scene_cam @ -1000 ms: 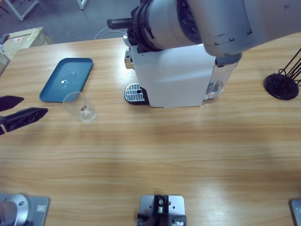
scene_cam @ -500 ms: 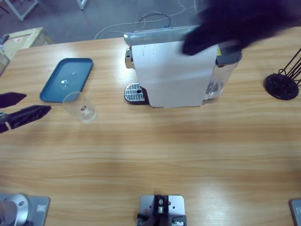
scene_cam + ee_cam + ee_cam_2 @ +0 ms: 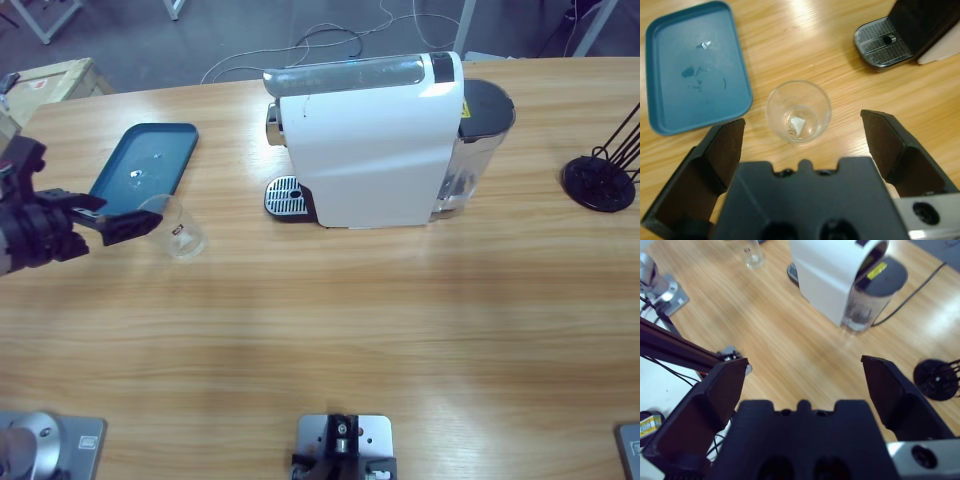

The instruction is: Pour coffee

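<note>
A small clear glass cup [image 3: 176,228] stands upright on the table beside a blue tray [image 3: 140,167]. No coffee shows in it; the cup [image 3: 798,111] looks empty, with only a label seen through the glass. My left gripper [image 3: 120,218] is open just left of the cup, its jaws short of the glass. In the left wrist view the left gripper [image 3: 802,120] frames the cup without touching it. The right gripper [image 3: 804,360] hangs open high above the table with nothing in it, and it does not appear in the high view. The white coffee machine [image 3: 370,140] has its drip grate [image 3: 285,197] bare.
The machine's water tank [image 3: 482,150] sits at its right end, with a black wire stand [image 3: 600,182] at the far right. The blue tray [image 3: 695,65] holds only a few droplets. The machine [image 3: 835,270] and stand [image 3: 937,377] lie below the right gripper.
The right arm that covered the machine's top has left the high view. The left gripper has moved right, up to the cup, and turned.
</note>
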